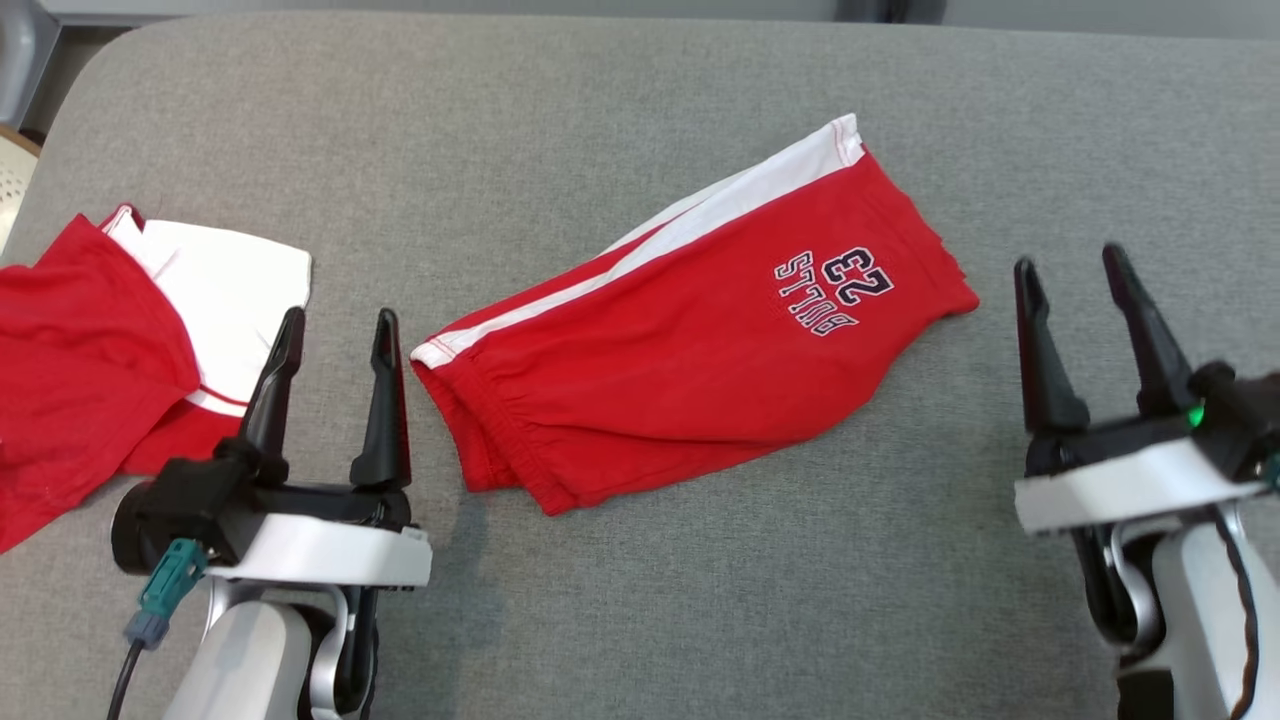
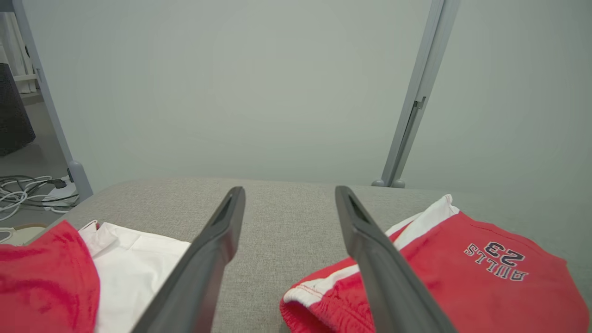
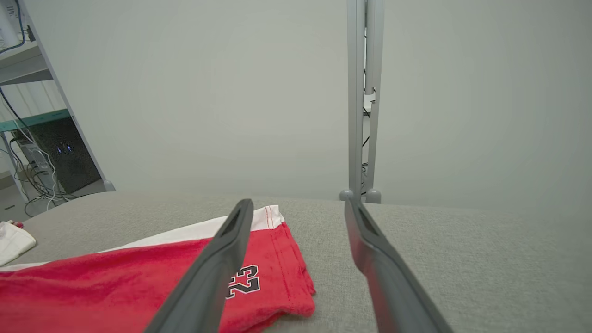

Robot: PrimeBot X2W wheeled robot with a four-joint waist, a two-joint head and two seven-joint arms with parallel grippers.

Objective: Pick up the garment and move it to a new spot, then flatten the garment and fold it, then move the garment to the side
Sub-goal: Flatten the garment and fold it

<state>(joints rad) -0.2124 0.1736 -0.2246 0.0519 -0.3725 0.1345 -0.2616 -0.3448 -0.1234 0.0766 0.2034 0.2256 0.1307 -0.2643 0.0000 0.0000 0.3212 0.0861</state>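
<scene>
The garment (image 1: 690, 330), red shorts with a white side stripe and "BULLS 23" print, lies folded in half on the grey surface, waistband to the left. In the left wrist view the garment (image 2: 462, 273) sits at the lower right; in the right wrist view the garment (image 3: 138, 286) fills the lower left. My left gripper (image 1: 338, 325) is open, just left of the waistband, holding nothing. My right gripper (image 1: 1070, 265) is open too, right of the leg hem and apart from the cloth. The left gripper (image 2: 289, 196) and right gripper (image 3: 298, 206) show bare grey fabric between their fingers.
A second red and white garment (image 1: 110, 340) lies crumpled at the left edge of the grey padded surface (image 1: 600, 130). Grey frame posts (image 3: 363, 101) and a pale wall stand behind the surface. Cables (image 2: 27, 192) lie on the floor at the far left.
</scene>
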